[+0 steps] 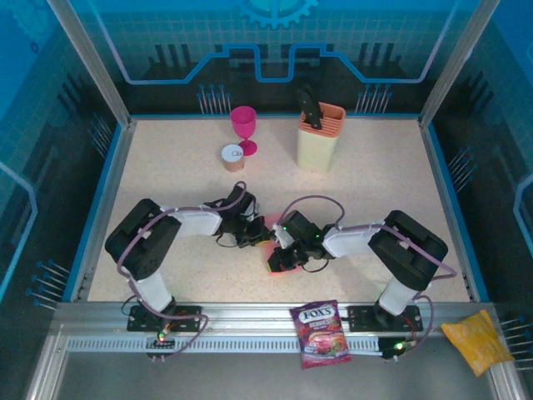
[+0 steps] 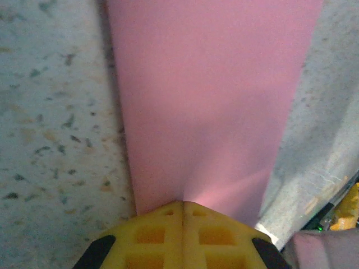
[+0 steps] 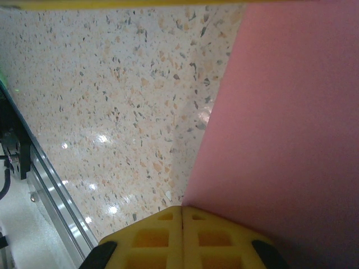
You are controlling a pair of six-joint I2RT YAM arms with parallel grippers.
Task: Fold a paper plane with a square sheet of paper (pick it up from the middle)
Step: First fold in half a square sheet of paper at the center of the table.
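Your square sheet of paper (image 2: 213, 101) looks matte and smooth; the speckled table (image 3: 112, 101) is glossy; lower left, a metal rail (image 3: 59, 196).

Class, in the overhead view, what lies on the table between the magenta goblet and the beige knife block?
Nothing: between the magenta goblet and the beige knife block the speckled tabletop is bare, as the top view shows.

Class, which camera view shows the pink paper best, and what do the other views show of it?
Left wrist: the pink paper runs up the frame with both side edges visible. Right wrist shows one edge; top external shows just a small pink patch.
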